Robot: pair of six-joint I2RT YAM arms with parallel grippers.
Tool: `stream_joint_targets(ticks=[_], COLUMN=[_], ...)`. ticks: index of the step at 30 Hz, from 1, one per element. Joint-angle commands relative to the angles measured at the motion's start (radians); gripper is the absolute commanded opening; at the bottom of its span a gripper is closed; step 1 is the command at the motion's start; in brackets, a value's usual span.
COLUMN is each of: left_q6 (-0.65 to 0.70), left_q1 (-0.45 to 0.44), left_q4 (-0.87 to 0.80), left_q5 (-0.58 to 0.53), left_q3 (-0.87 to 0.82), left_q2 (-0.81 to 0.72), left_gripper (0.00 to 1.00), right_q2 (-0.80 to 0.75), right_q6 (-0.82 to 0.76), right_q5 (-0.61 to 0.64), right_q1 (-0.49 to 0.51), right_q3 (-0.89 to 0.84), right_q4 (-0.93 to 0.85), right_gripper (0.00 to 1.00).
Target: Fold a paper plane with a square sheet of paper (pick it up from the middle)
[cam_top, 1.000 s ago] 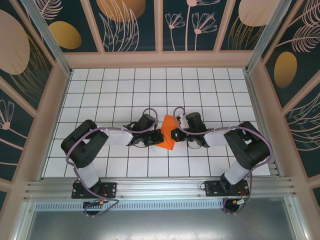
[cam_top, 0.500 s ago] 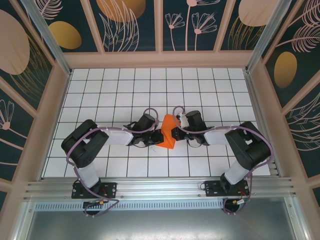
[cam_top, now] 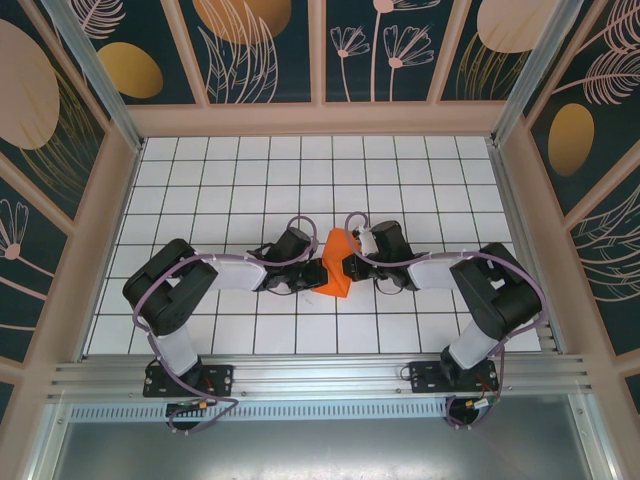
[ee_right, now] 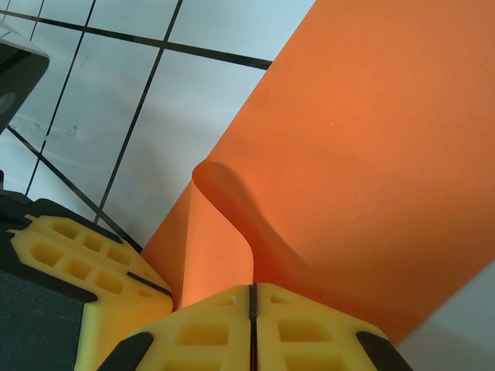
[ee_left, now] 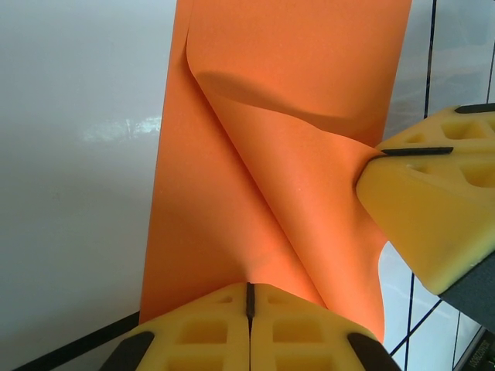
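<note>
**Paper pinched from both sides, no plane yet**

On the white grid-tiled table (cam_top: 300,170) your two arms meet near the middle. The bright orange square sheet of paper (cam_top: 337,268) sits between them, bent up rather than lying flat. You have it pinched twice. The left gripper (ee_left: 249,290) has its yellow foam jaws pressed together on one part of the sheet. The right gripper (ee_right: 252,292) is clamped the same way, just beside the left. Between the two pinches the paper rolls in a soft curl, with no sharp crease to be seen. By my reading the pickup is done, the sheet is already folded in half, and a corner fold in its top layer is only forming. Pressing it flat, and every later fold toward a pointed dart, is left for you.
</note>
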Motion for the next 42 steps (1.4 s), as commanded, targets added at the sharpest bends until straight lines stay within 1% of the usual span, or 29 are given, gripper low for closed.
stream_joint_targets(ticks=[1,4,7,10,13,20,25,28,32,36,42], left_q6=[0.023,0.021,0.023,0.025,0.027,0.029,0.023,0.025,0.033,0.015,0.013], left_q1=[-0.008,-0.008,-0.008,-0.008,-0.008,-0.008,-0.007,-0.008,-0.008,-0.008,-0.008], left_q4=[-0.066,-0.056,-0.049,-0.049,-0.045,-0.038,-0.029,-0.033,-0.051,-0.017,-0.017], left_q5=[-0.022,-0.01,0.006,0.006,0.01,0.012,0.006,0.02,0.006,0.022,0.025], left_q3=[-0.005,-0.004,-0.001,-0.002,-0.003,-0.004,-0.008,0.001,0.002,0.005,0.012], left_q2=[0.033,0.031,0.028,0.023,0.033,0.042,0.043,0.05,0.033,0.025,0.013], left_gripper=[0.09,0.09,0.09,0.08,0.08,0.08,0.08,0.08,0.08,0.1,0.11], right_q2=[-0.019,-0.034,-0.051,-0.091,-0.069,-0.022,-0.017,-0.012,0.006,0.004,0.001], right_q6=[0.011,0.021,0.023,0.01,-0.015,-0.068,-0.061,-0.055,-0.055,-0.044,-0.043], right_q5=[-0.005,-0.012,-0.019,0.025,0.052,0.051,0.053,0.055,0.058,0.047,0.061], right_q1=[-0.005,-0.004,-0.005,-0.004,-0.004,-0.004,-0.005,-0.005,-0.005,-0.005,-0.004], right_q3=[-0.014,-0.029,-0.005,-0.013,-0.002,0.037,0.021,0.015,0.02,0.009,-0.003], right_q4=[-0.002,0.008,-0.058,-0.065,-0.066,-0.089,-0.068,-0.046,-0.053,-0.048,-0.048], right_gripper=[0.1,0.1,0.1,0.1,0.1,0.1,0.1,0.1,0.1,0.1,0.1])
